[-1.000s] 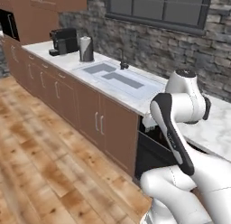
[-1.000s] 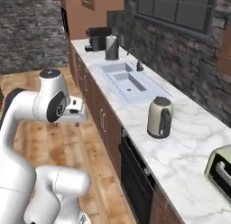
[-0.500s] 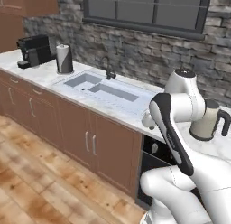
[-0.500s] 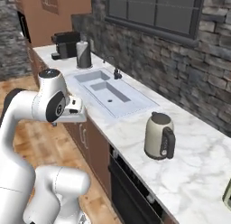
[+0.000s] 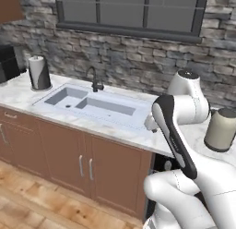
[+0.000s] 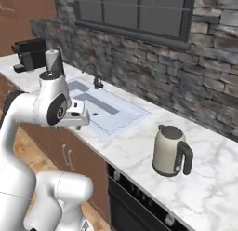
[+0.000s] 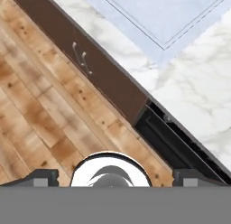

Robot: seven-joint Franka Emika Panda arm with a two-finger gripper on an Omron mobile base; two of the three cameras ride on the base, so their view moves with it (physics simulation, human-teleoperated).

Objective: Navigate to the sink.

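Observation:
The sink (image 5: 94, 105) is a wide pale double basin set in the marble counter, with a small dark curved faucet (image 5: 94, 80) behind it. It lies ahead and left of the arm in the left base view. From the right base camera the sink (image 6: 103, 108) lies just beyond my hand. One pale corner of the sink (image 7: 164, 13) reaches the top of the hand view. My gripper (image 7: 116, 175) hangs in front of the counter edge, pointing down at the floor. It is open, its tips wide apart with nothing between them.
A paper towel roll (image 5: 39, 72) and a black coffee machine (image 6: 29, 53) stand left of the sink. A kettle (image 6: 169, 151) stands on the counter (image 6: 139, 146) to the right. Brown cabinet doors (image 5: 83, 161) and a dark oven front (image 7: 173, 139) run below, over wood floor (image 7: 40, 101).
The whole picture has shifted with the base: the sink has come nearer and more square-on to the cameras, and the kettle is closer. The arm holds the same pose.

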